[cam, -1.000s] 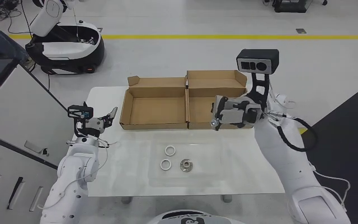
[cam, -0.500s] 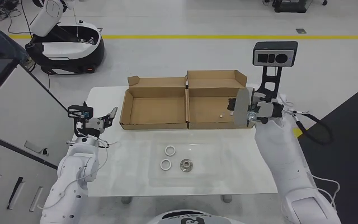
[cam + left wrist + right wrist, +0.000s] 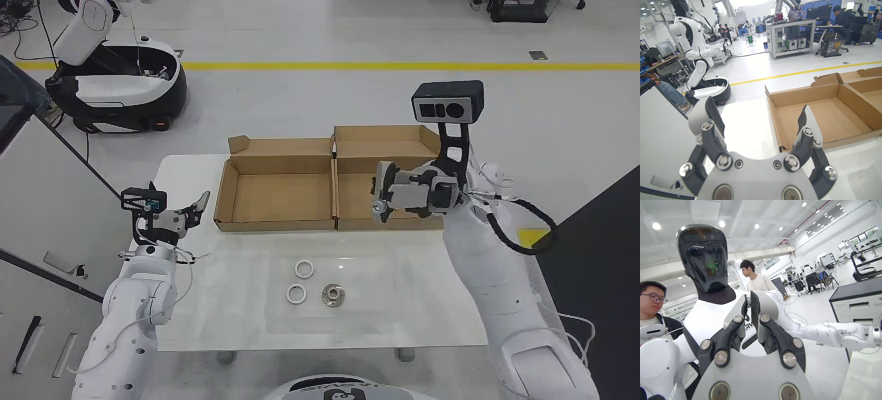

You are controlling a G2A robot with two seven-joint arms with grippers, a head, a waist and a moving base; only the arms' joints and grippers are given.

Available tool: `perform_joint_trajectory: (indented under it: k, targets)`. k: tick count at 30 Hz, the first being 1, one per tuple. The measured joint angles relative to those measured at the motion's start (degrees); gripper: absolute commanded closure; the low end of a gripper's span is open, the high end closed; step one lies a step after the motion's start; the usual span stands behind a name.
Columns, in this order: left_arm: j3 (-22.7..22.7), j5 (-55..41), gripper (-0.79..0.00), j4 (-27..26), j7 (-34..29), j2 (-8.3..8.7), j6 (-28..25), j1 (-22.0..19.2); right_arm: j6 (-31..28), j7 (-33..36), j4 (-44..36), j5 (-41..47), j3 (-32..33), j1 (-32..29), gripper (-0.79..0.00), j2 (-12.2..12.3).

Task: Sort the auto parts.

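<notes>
Two white rings and a metal flanged part lie on the white table, in front of two open cardboard boxes. My right gripper is held above the front of the right box, turned back toward the robot's body. It is shut on a small metal spring-like part pinched at the fingertips of the right gripper. My left gripper stands open with nothing in it, just off the left box.
Both boxes stand side by side at the table's far edge with their lids folded back. A grey cabinet stands left of the table. Another robot on a wheeled base is parked on the floor beyond.
The right arm swung out to the table's right edge half a second ago and has come back over the right box. The left arm and the parts on the table have stayed put.
</notes>
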Motion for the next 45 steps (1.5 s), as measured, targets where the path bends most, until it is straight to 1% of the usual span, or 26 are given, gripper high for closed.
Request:
perform_joint_trajectory:
  k: [2,9,14,45]
  targets:
    - [0.0,0.0,-0.785,0.0,0.0,0.0,0.0,0.0,-0.3,-0.3,-0.1,0.9,-0.3,-0.1,0.0,-0.2]
    - [0.0,0.0,-0.785,0.0,0.0,0.0,0.0,0.0,-0.7,-0.7,-0.6,8.3,-0.8,-1.2,0.0,-1.8]
    - [0.0,0.0,-0.785,0.0,0.0,0.0,0.0,0.0,0.3,0.3,-0.7,9.7,-0.2,-1.9,0.0,-2.8]
    - [0.0,0.0,-0.785,0.0,0.0,0.0,0.0,0.0,0.3,0.3,-0.7,9.6,-0.3,-1.9,0.0,-2.8]
